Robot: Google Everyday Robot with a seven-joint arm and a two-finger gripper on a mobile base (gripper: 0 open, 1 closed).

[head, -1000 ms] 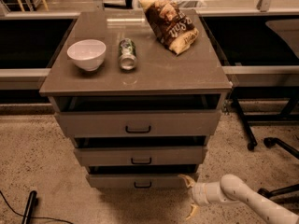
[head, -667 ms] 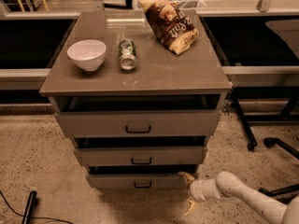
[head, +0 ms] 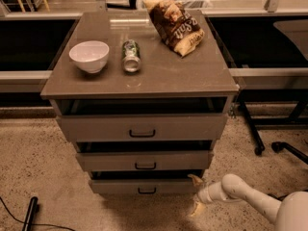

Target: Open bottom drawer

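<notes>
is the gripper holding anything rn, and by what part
Nothing is held. The gripper sits at the right end of the bottom drawer, fingers spread, away from its handle.

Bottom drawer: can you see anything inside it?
Only a dark slot shows above the bottom drawer front. The middle drawer overhangs it, hiding any contents. The gripper sits at the drawer's right end, low near the floor.

We found the gripper (head: 196, 194) low on the right, fingers (head: 195, 179) spread apart, just beside the right end of the bottom drawer (head: 144, 186). On the cabinet top (head: 159, 71) sat a white bowl (head: 89, 56), a can (head: 130, 56) lying flat and a snack bag (head: 175, 27).
</notes>
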